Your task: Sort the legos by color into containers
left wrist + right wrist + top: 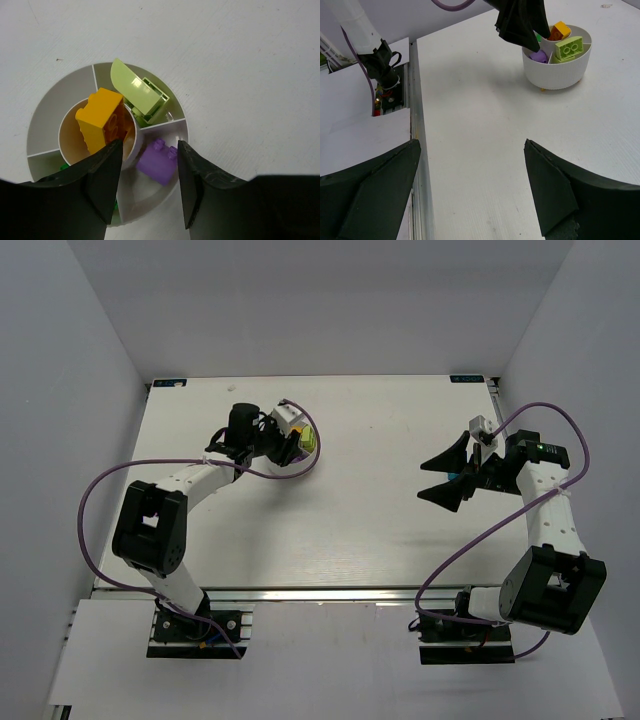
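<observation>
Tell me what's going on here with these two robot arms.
The left pincer hovers open over the round white dish, holding nothing. In the dish, an orange brick sits in the centre well, a lime green brick and a purple brick in separate wedges. The right pincer hangs open over the table, well away from the dish, also empty.

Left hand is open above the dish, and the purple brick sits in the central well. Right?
No: the orange brick is in the central well; the purple brick lies in an outer wedge, as the left wrist view shows. The left hand is open above the dish.
</observation>
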You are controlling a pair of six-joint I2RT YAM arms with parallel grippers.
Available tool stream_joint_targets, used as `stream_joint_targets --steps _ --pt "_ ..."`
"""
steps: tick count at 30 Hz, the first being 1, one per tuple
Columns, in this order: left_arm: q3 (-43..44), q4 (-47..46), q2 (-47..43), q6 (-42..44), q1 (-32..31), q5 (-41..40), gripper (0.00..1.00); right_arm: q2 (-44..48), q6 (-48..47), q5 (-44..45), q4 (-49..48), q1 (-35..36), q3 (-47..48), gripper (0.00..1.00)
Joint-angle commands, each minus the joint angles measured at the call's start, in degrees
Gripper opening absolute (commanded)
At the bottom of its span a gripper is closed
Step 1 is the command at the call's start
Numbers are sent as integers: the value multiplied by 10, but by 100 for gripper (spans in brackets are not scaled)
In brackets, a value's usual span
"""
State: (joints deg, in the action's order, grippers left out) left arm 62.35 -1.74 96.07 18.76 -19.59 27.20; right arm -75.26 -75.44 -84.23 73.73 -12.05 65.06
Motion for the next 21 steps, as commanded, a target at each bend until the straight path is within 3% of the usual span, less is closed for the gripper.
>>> stream_joint_targets --steps 1,11,12,13,14,16,17,19,21 --pt "-3 -5 -17 6 3 -2 58 6 -12 -53 14 -3 13 89" --pt "-2 -5 -106 -42 3 -37 60 8 -23 -18 5 -2 13 89" --pt "0 -5 -118 -57 3 -48 58 1 37 -11 -17 -2 15 89" --pt "0 -5 -149 -84 3 -59 49 -2 99 -5 -51 -2 19 89" --pt "-6 -6 -165 -102 3 -75 40 -6 184 33 -165 -3 19 88" --pt "-15 -7 -200 -155 3 -78 27 5 409 96 -291 -1 -12 81" --pt "-35 -9 -241 -169 3 -75 19 38 472 180 -421 4 -38 83" --pt "-52 2 -279 -215 3 -71 14 77 565 288 -560 17 -100 88" --pt "-78 14 -340 -259 3 -80 14 101 596 446 -595 25 -110 89"
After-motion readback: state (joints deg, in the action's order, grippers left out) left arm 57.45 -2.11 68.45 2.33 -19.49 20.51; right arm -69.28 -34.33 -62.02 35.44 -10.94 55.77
